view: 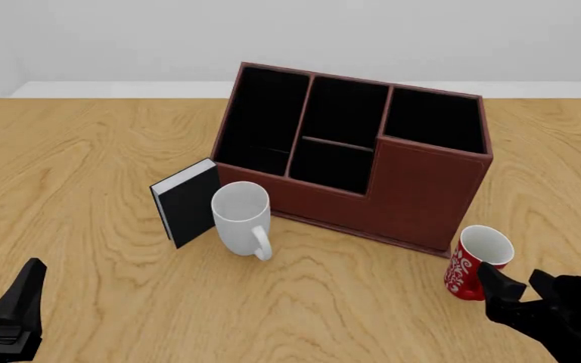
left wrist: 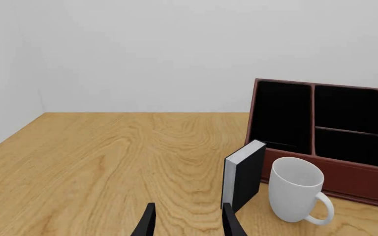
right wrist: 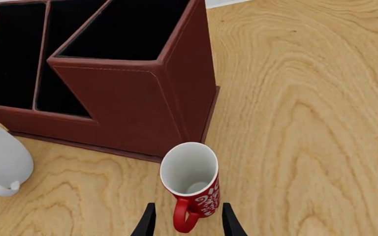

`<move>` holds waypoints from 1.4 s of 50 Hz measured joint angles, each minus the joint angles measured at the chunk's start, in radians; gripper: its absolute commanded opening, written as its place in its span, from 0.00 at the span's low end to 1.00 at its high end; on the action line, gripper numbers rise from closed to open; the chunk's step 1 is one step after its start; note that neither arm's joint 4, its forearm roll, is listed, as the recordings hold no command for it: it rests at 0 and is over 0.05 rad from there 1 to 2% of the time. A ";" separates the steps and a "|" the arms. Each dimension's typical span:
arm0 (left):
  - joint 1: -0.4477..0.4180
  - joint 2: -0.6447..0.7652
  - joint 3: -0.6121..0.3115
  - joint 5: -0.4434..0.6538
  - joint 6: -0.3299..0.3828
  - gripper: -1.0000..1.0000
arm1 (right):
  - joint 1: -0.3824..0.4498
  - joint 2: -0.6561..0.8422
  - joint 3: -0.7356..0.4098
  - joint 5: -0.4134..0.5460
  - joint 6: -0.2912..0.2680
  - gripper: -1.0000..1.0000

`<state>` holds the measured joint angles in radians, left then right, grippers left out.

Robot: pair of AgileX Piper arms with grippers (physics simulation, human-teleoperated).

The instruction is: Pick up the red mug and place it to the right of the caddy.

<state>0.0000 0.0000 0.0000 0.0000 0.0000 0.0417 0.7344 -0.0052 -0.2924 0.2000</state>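
Pale grey walls back a light wooden surface [view: 99,151] with swirling grain.

Caddy [view: 411,189]: large reddish-brown box with black-lined compartments, standing at the middle of the surface, turned at an angle, its tall rear compartments on the far side and a lower step at the near left.

Black book [view: 187,203]: small, standing upright with white page edges showing, just beside the caddy's near left corner.

White mug [view: 240,218]: plain, upright, handle toward the near side, just right of the black book and close in front of the caddy.

Red mug [view: 475,263]: small, white swirly lettering, white inside, upright on the surface near the caddy's near right corner, apart from its base. Its red handle faces the near side, toward the right arm.

Right pincer [right wrist: 186,222]: fingers apart, one on each side of the red mug's handle. Whether either finger touches the mug cannot be told.

Left pincer [left wrist: 187,221]: fingers apart, holding nothing, low at the near left of the surface, well apart from the black book and white mug.
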 measured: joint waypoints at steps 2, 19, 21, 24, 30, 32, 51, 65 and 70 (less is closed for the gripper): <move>0.000 0.000 0.000 0.000 0.000 1.00 | 0.002 0.014 0.001 -0.012 0.000 1.00; 0.000 0.000 0.000 0.000 0.000 1.00 | 0.008 0.120 0.004 -0.104 0.003 1.00; 0.000 0.000 0.000 0.000 0.000 1.00 | 0.009 0.130 0.004 -0.112 0.003 1.00; 0.000 0.000 0.000 0.000 0.000 1.00 | 0.009 0.141 0.005 -0.120 0.004 1.00; 0.000 0.000 0.000 0.000 0.000 1.00 | 0.012 0.154 0.005 -0.127 0.009 1.00; 0.000 0.000 0.000 0.000 0.000 1.00 | 0.012 0.156 0.005 -0.127 0.011 1.00; 0.000 0.000 0.000 0.000 0.000 1.00 | 0.014 0.177 0.005 -0.132 0.030 1.00; 0.000 0.000 0.000 0.000 0.000 1.00 | 0.016 0.226 0.005 -0.169 0.035 1.00; 0.000 0.000 0.000 0.000 0.000 1.00 | 0.016 0.241 0.005 -0.179 0.039 1.00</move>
<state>0.0000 0.0000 0.0000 0.0000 0.0000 0.0576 0.9755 -0.0001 -0.4717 0.2389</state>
